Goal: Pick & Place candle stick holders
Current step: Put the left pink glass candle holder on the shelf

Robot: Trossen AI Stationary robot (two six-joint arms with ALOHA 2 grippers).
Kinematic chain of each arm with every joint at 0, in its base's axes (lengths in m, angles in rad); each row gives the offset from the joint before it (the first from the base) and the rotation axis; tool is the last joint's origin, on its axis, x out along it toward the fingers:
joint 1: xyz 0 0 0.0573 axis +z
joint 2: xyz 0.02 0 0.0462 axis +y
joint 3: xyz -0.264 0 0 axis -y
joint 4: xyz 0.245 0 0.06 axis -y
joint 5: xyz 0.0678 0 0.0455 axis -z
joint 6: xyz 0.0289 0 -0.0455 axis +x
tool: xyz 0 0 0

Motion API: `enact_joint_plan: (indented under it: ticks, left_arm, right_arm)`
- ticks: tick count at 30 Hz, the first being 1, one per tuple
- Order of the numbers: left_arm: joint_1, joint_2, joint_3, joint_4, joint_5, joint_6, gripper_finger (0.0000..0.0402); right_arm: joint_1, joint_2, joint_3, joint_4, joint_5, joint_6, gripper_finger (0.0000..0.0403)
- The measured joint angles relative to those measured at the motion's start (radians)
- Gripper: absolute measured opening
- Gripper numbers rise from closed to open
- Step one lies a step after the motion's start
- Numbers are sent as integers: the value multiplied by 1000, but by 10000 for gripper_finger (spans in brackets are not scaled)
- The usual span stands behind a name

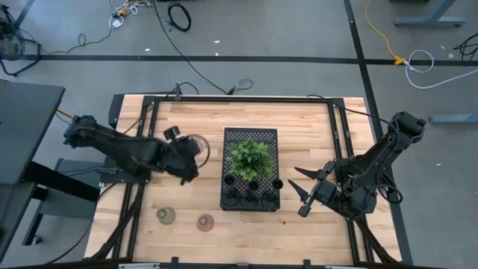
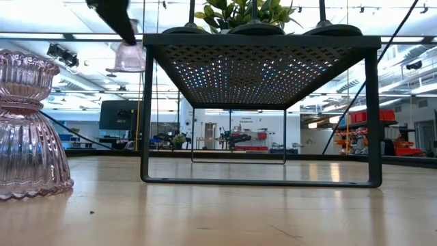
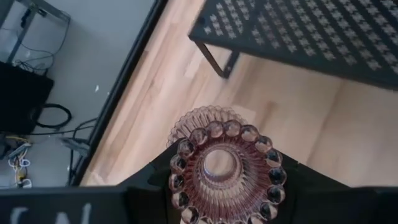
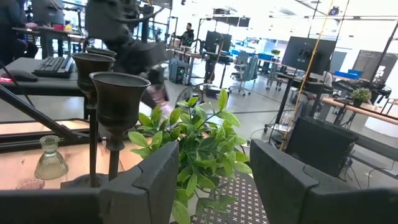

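My left gripper (image 1: 190, 153) is shut on a clear pink ribbed glass holder (image 3: 225, 167), held above the table left of the black perforated tray (image 1: 250, 138); the low view shows it hanging below the fingers (image 2: 128, 57). Three black stemmed holders (image 1: 254, 185) stand on the tray's near end, in front of the green plant (image 1: 250, 157). An olive-green holder (image 1: 166, 216) and a pink-brown holder (image 1: 205, 222) stand on their bases on the table near the front edge. My right gripper (image 1: 302, 196) is open and empty, right of the tray. My left gripper pinches the pink holder between its two fingers (image 3: 155, 177), just below the beaded top rim (image 3: 181, 163). The fingers come from above, pointing down. The holder is upright and lifted clear, its flared base (image 3: 199, 119) over the bare wood.
The tray stands on thin legs (image 2: 146, 116) with free room beneath. The pink-brown holder stands close to the low camera (image 2: 27, 130). There is bare wood (image 1: 179, 190) between the left gripper and the two low holders. Black frame rails (image 1: 142, 119) run along the table's sides.
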Motion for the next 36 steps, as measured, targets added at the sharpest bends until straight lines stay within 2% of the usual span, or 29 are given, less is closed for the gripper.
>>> enact_joint_plan:
  ticks: [4, 10, 13, 18, 22, 26, 36]
  left_arm:
    - [105, -17, 0, 87, 30, 146, 154]
    - [259, -53, -1, 259, 170, 355, 154]
    - [331, -54, -1, 329, 230, 414, 154]
    - [428, -40, -1, 462, 388, 507, 154]
    - [482, -18, -1, 530, 455, 542, 154]
    - [517, 26, -1, 533, 461, 561, 154]
    - [556, 158, -1, 715, 662, 624, 154]
  right_arm:
    - [0, 0, 0, 0, 0, 0, 201]
    - [0, 0, 0, -8, -1, 0, 201]
    - [0, 0, 0, -10, 6, -1, 201]
    - [0, 0, 0, -12, 3, -1, 201]
    - [1, 0, 0, -13, 7, -4, 201]
    - [1, 0, 0, -13, 16, -11, 201]
    - [2, 0, 0, -16, 26, -16, 201]
